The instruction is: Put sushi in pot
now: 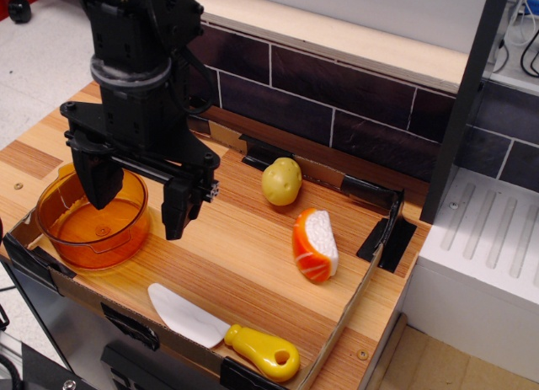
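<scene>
Sideways lies the orange-and-white sushi (316, 244); the end effector (139, 198) gapes wide, empty.

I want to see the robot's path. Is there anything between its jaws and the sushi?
No. In the observation.image view, only bare wooden board lies between the open gripper and the sushi. The potato sits further back, off that line.

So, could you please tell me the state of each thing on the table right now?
Gripper: open, holding nothing, above the pot's right edge.
Pot: upright, nothing inside.
Sushi: on its side on the table, not yet picked up.
Potato: resting on the table, behind the sushi.
Toy knife: lying flat near the front edge.
</scene>
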`<control>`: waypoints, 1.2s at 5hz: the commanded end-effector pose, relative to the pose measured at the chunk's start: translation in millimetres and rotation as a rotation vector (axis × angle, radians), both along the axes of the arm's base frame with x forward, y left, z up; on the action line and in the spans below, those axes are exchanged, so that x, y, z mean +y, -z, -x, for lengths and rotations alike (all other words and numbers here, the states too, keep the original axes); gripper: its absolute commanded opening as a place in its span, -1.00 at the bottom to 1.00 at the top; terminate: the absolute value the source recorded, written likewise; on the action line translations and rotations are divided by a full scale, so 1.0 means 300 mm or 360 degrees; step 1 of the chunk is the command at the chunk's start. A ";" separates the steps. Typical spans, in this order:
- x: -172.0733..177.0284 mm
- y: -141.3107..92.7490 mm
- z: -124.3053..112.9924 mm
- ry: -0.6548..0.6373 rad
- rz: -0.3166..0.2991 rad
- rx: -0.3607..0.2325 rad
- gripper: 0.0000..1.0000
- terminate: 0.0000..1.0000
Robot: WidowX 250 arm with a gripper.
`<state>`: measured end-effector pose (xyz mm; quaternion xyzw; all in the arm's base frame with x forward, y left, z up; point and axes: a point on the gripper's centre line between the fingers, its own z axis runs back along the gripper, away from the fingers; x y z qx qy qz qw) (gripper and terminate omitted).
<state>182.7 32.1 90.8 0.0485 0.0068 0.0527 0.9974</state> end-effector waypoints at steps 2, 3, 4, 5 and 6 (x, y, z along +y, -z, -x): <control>-0.071 -0.027 -0.020 -0.0199 0.0071 0.0192 1.00 -1.00; -0.137 -0.030 -0.068 -0.0297 0.0148 0.0192 1.00 -1.00; -0.181 -0.025 -0.124 -0.0460 0.0244 0.0224 1.00 -1.00; -0.232 -0.030 -0.175 -0.0591 0.0335 0.0193 1.00 -1.00; -0.256 -0.007 -0.207 -0.0768 0.0387 0.0106 1.00 -1.00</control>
